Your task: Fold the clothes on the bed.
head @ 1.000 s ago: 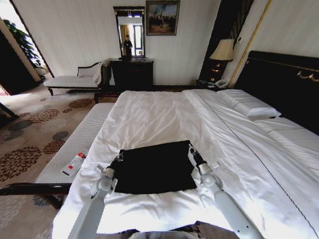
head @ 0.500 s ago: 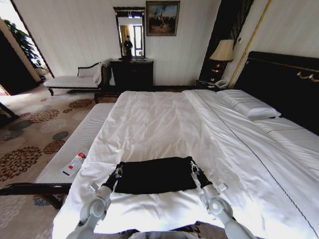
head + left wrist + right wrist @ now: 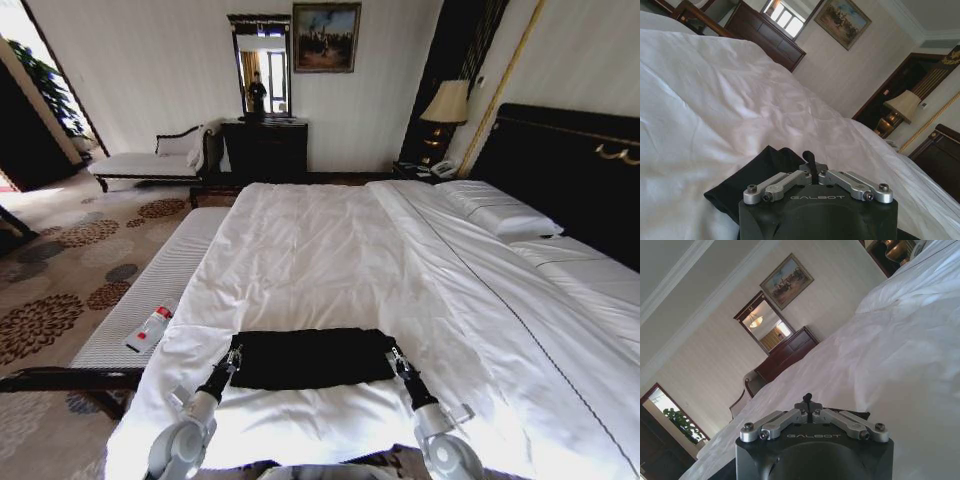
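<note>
Both my grippers, left (image 3: 235, 356) and right (image 3: 393, 356), pinch closed on the black T-shirt's (image 3: 310, 358) side edges, folded on the bed (image 3: 330, 240).

A red-and-white bottle (image 3: 151, 327) lies on the bench (image 3: 170, 280) beside the bed.

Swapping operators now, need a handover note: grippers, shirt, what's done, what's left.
Left gripper: shut on the far left corner of the black T-shirt, low over the bed.
Right gripper: shut on the far right corner, same height.
Shirt: near the foot edge of the bed, a short wide band between the two grippers.
Done: the far edge has been drawn toward the robot over the last second, so the shirt looks folded across its length.
Left: release, check the edges line up, any further fold.
</note>
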